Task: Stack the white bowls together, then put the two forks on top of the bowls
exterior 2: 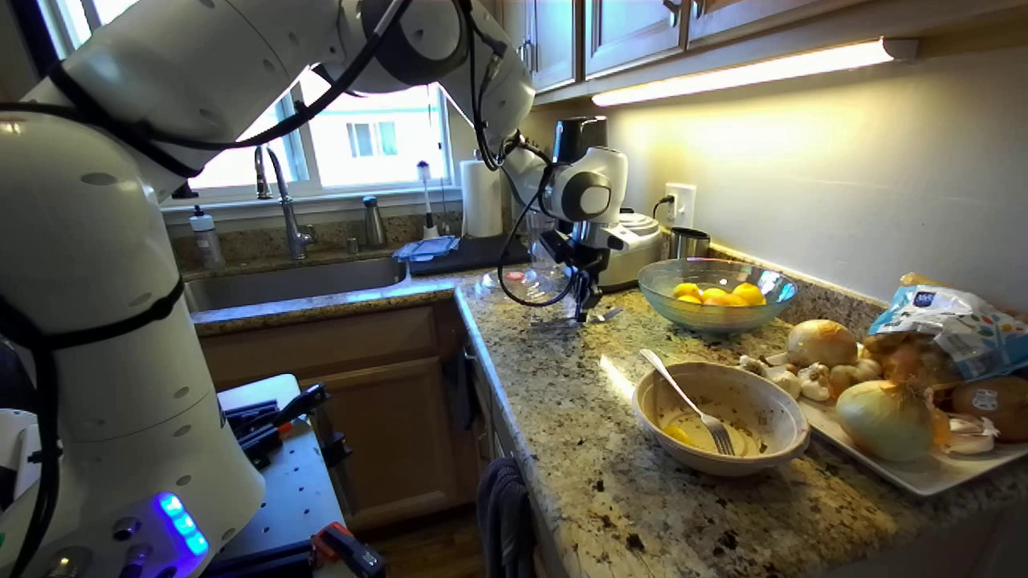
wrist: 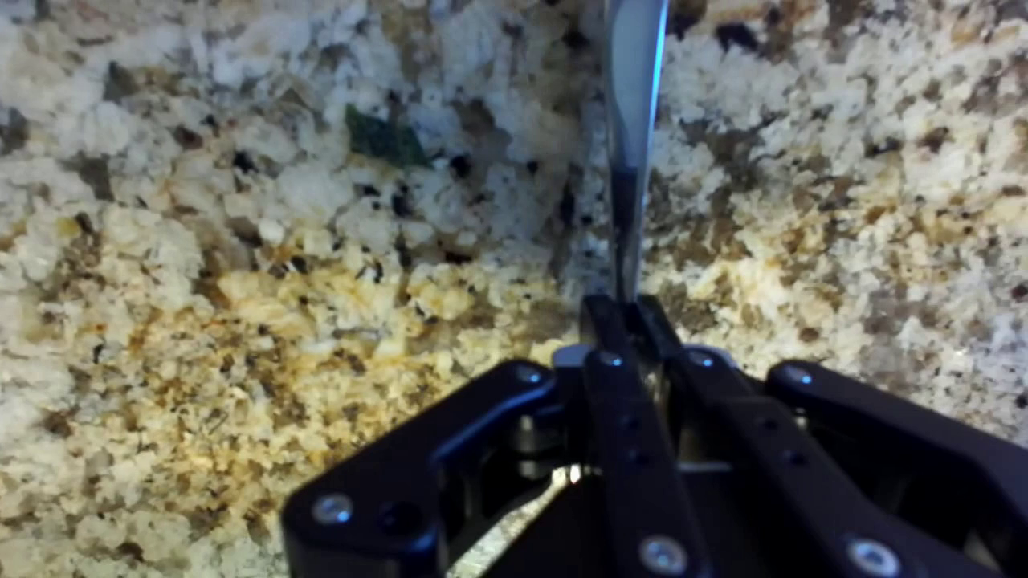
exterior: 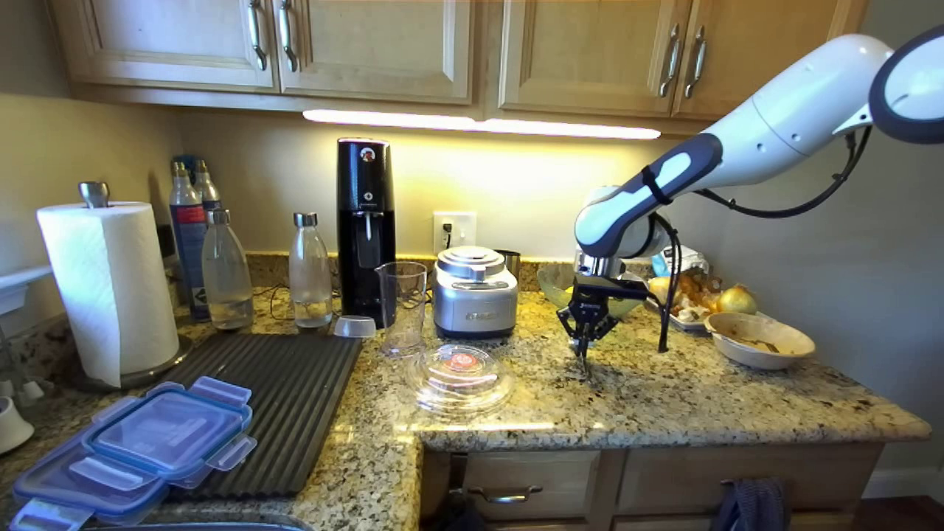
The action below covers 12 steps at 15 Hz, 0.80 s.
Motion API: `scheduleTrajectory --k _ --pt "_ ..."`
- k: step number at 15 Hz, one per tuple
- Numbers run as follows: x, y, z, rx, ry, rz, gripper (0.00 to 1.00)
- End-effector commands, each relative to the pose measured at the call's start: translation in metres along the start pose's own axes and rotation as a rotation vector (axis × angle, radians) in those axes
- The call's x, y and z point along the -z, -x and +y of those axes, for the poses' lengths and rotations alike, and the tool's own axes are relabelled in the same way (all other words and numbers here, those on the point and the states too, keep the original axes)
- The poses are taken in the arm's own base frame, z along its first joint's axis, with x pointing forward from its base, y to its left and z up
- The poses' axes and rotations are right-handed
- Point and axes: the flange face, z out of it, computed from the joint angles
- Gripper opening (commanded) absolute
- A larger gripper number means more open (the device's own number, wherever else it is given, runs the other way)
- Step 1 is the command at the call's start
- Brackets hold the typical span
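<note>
A cream-white bowl [exterior 2: 697, 463] rests on the counter near a plate of onions, and it also shows in an exterior view as a bowl [exterior: 761, 358] at the far right. Whether it is a single bowl or several nested white bowls, I cannot tell. Inside it leans a fork [exterior 2: 681, 392], tines down, handle over the rim. Well apart from the bowl, my gripper [exterior: 582, 350] points down at the counter. In the wrist view, the gripper [wrist: 629, 309] is shut on the thin metal handle of another fork [wrist: 634, 112], low over the stone. The fingers hide part of it.
A glass bowl of yellow fruit [exterior 2: 715, 317] stands by the wall behind the gripper. A clear glass dish [exterior: 463, 380], a food processor [exterior: 476, 295] and a glass beaker [exterior: 403, 310] are nearby. The plate [exterior 2: 923, 479] with onions and garlic adjoins the bowl.
</note>
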Motion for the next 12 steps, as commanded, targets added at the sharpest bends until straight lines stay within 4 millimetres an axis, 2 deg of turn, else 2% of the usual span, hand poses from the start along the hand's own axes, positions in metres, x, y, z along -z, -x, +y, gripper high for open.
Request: scheduleTrajectory --k 1,7,12 --pt "0.048 0.014 0.018 -0.014 -0.069 -0.025 0.07" --pt "0.117 0.028 0.041 -0.126 -0.151 0.001 0.07" --pt "0.152 0.036 0.074 -0.333 -0.234 0.004 0.07"
